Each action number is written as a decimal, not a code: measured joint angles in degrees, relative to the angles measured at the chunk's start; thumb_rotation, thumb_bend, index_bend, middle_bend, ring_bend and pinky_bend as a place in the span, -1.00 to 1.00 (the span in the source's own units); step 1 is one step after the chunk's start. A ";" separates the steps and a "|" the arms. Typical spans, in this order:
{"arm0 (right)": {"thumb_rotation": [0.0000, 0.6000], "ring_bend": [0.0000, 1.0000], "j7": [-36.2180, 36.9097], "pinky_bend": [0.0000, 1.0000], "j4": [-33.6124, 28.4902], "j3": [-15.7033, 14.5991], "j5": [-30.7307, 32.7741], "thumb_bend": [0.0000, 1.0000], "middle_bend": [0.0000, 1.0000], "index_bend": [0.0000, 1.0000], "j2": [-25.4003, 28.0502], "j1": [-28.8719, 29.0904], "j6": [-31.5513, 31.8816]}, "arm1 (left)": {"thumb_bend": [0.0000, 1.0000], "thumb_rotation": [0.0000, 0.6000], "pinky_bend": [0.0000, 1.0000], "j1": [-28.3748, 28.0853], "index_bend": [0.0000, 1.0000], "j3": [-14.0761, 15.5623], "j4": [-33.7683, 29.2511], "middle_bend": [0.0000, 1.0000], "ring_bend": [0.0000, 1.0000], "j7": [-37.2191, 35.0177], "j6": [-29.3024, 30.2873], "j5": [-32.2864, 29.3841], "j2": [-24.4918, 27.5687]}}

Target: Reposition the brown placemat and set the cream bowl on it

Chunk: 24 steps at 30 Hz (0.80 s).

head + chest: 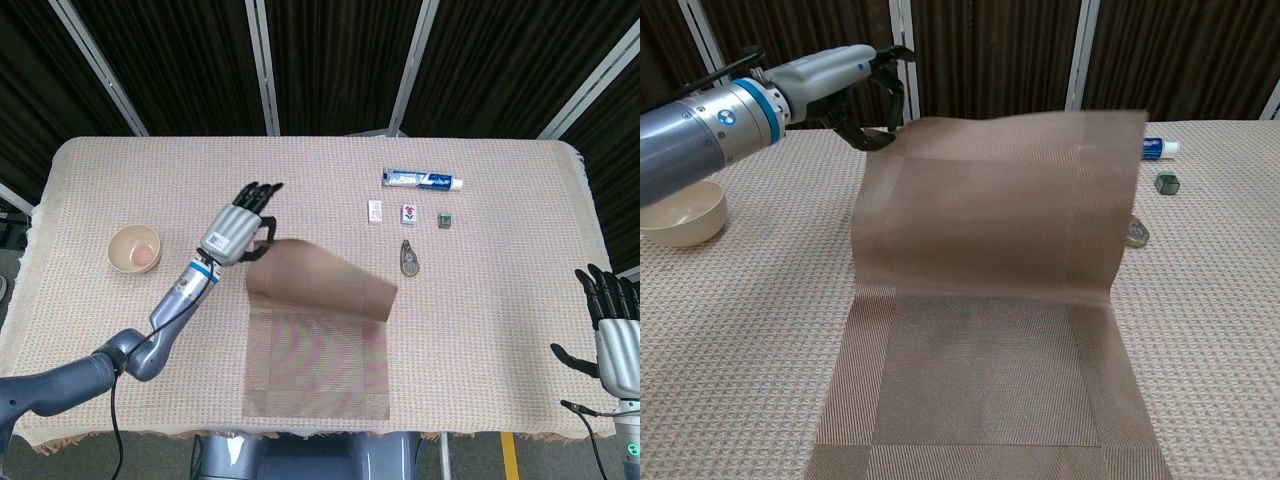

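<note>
The brown placemat (318, 340) is gripped at 1 far corner by the left hand (238, 228), whose fingers are closed on the lifted edge. That far part of the placemat is raised off the table (500, 290) and seen blurred, while its near part lies flat at the middle of the table's near edge. In the chest view the raised sheet stands like a curtain, with the left hand (855, 85) holding its upper left corner.

The cream bowl (134, 249) sits upright near the table's left edge, well apart from the placemat and to the left of the left arm. In the chest view the bowl (678, 212) is seen below the forearm.

The right hand (614, 338) is held off the table's near right corner, with its fingers spread and nothing in it.

Toward the far right part of the table lie a toothpaste tube (422, 181), 2 small white tiles (376, 211), a small dark cube (445, 220) and a small oval object (409, 258), all apart from one another; what the oval object is cannot be told.
</note>
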 measured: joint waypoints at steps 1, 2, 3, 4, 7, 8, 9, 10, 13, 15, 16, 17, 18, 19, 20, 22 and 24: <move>1.00 -1.00 0.02 -1.00 0.05 0.03 0.22 -1.00 -1.00 -1.00 0.00 0.00 -0.09 | 0.07 1.00 -1.00 -0.22 0.34 -0.67 1.57 -1.00 -1.00 0.08 -1.14 -1.80 -0.01; 1.00 -1.00 0.03 -1.00 0.11 0.06 0.48 -1.00 -1.00 -1.00 0.00 0.01 -0.27 | 0.07 1.00 -1.00 -0.37 0.34 -1.27 3.07 -1.00 -1.00 0.08 -2.20 -3.53 0.00; 1.00 -1.00 0.03 -1.00 0.21 0.10 0.87 -1.00 -1.00 -1.00 -0.03 0.06 -0.58 | 0.07 1.00 -1.00 -0.46 0.34 -1.95 4.94 -1.00 -1.00 -0.02 -3.54 -5.64 0.03; 1.00 -1.00 0.00 -1.00 0.30 0.13 1.12 -1.00 -1.00 -1.00 -0.07 0.12 -0.83 | 0.07 1.00 -1.00 -0.46 0.34 -2.32 6.25 -1.00 -1.00 -0.14 -4.38 -6.96 0.07; 1.00 -1.00 -0.28 -1.00 0.54 0.20 1.46 -1.00 -1.00 -1.00 -0.29 0.33 -1.27 | 0.03 1.00 -1.00 0.03 0.28 -2.60 9.81 -1.00 -1.00 -0.68 -6.04 -9.17 0.35; 1.00 -1.00 -0.32 -1.00 0.55 0.19 1.51 -1.00 -1.00 -1.00 -0.34 0.36 -1.36 | -0.05 1.00 -1.00 0.32 0.18 -2.51 10.43 -1.00 -1.00 -0.90 -6.40 -9.50 0.47; 1.00 -1.00 -0.36 -1.00 0.55 0.17 1.55 -1.00 -1.00 -1.00 -0.38 0.39 -1.48 | -0.33 1.00 -1.00 0.82 -0.19 -2.33 10.86 -1.00 -1.00 -1.17 -6.69 -9.80 0.64; 1.00 -1.00 -0.40 -1.00 0.55 0.14 1.61 -1.00 -1.00 -1.00 -0.43 0.43 -1.63 | -0.60 1.00 -1.00 1.29 -0.52 -2.12 11.00 -1.00 -1.00 -1.46 -6.70 -9.94 0.79; 1.00 -1.00 -0.69 -1.00 0.58 0.04 1.72 -1.00 -1.00 -1.00 -0.62 0.59 -2.05 | -1.00 1.00 -1.00 3.15 -1.00 -0.70 10.93 -1.00 -1.00 -2.47 -6.84 -10.02 1.72; 1.00 -1.00 -0.90 -1.00 0.53 -0.07 1.65 -1.00 -1.00 -1.00 -0.76 0.67 -2.22 | -1.00 1.00 -1.00 4.06 -1.00 0.23 10.22 -1.00 -1.00 -2.83 -7.74 -10.15 2.73; 1.00 -1.00 -0.94 -1.00 0.47 -0.12 1.58 -1.00 -1.00 -1.00 -0.80 0.70 -2.26 | -1.00 1.00 -1.00 4.50 -1.00 0.54 9.72 -1.00 -1.00 -2.98 -8.04 -10.16 3.21; 1.00 -1.00 -0.96 -1.00 0.42 -0.16 1.52 -1.00 -1.00 -1.00 -0.82 0.71 -2.28 | -1.00 1.00 -1.00 4.97 -1.00 0.79 9.21 -1.00 -1.00 -3.13 -8.08 -10.13 3.64; 1.00 -1.00 -0.99 -1.00 0.34 -0.24 1.33 -1.00 -1.00 -1.00 -0.86 0.74 -2.31 | -1.00 1.00 -1.00 5.66 -1.00 1.13 8.38 -1.00 -1.00 -3.30 -7.61 -10.00 4.29; 1.00 -1.00 -1.00 -1.00 0.28 -0.32 1.12 -1.00 -1.00 -1.00 -0.89 0.76 -2.35 | -1.00 1.00 -1.00 6.26 -1.00 1.37 7.57 -1.00 -1.00 -3.41 -6.94 -9.87 4.86; 1.00 -1.00 -1.00 -1.00 0.21 -0.41 0.92 -1.00 -1.00 -1.00 -0.92 0.80 -2.42 | -1.00 1.00 -1.00 6.89 -1.00 1.61 6.64 -1.00 -1.00 -3.52 -6.10 -9.74 5.47; 1.00 -1.00 -0.94 -1.00 0.10 -0.58 0.41 -1.00 -1.00 -1.00 -1.01 1.03 -2.75 | -1.00 1.00 -1.00 8.41 -1.00 2.05 4.17 -1.00 -1.00 -3.75 -3.78 -9.36 7.04; 1.00 -1.00 -0.78 -1.00 0.02 -0.65 -0.22 -1.00 -1.00 -1.00 -1.09 1.56 -3.37 | -1.00 1.00 -1.00 9.96 -1.00 2.40 1.61 -1.00 -1.00 -3.89 -1.33 -8.94 8.71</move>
